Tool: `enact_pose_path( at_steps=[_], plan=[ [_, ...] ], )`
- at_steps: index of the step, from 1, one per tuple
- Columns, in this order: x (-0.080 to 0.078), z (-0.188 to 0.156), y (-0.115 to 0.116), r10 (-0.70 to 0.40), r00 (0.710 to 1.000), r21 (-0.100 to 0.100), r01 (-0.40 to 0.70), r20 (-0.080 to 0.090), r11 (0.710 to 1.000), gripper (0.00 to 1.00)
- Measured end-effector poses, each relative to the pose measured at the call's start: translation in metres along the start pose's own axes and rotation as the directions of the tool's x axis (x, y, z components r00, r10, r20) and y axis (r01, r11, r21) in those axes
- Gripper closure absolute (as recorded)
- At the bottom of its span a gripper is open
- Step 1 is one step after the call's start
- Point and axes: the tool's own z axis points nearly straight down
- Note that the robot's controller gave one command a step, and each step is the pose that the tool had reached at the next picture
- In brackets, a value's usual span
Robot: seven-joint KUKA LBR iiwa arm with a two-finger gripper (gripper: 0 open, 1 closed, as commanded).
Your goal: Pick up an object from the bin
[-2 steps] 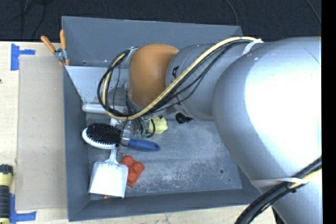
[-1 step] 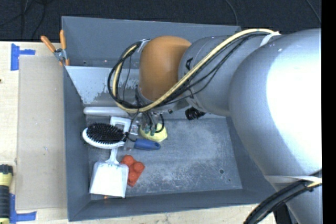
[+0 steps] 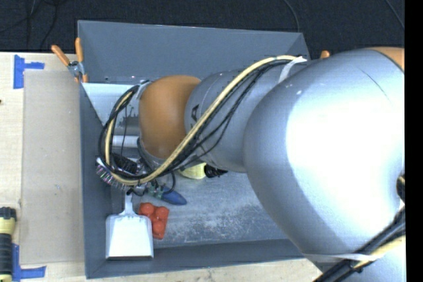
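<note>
Evidently, pincer [image 3: 137, 189] is held low at lower left by white scoop [image 3: 129, 235], for picking; width cannot be told.

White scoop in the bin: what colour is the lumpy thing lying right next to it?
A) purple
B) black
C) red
C: the lumpy thing just to the right of the white scoop, down in the front left corner of the bin, is red.
</note>
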Motion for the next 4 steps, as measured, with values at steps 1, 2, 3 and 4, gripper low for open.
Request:
enact_pose_path(
  at_steps=[1,2,3,4],
  plan=[
    [0.000,0.000,0.000,0.000,1.000,0.000,0.000,0.000,1.000,1.00],
    [0.001,-0.003,-0.001,0.001,1.000,0.002,-0.001,-0.003,1.000,1.00],
    [0.003,-0.022,-0.002,0.002,1.000,0.005,-0.002,-0.012,1.000,1.00],
    [0.003,-0.045,-0.001,0.001,1.000,0.002,-0.001,-0.011,1.000,1.00]
  ],
)
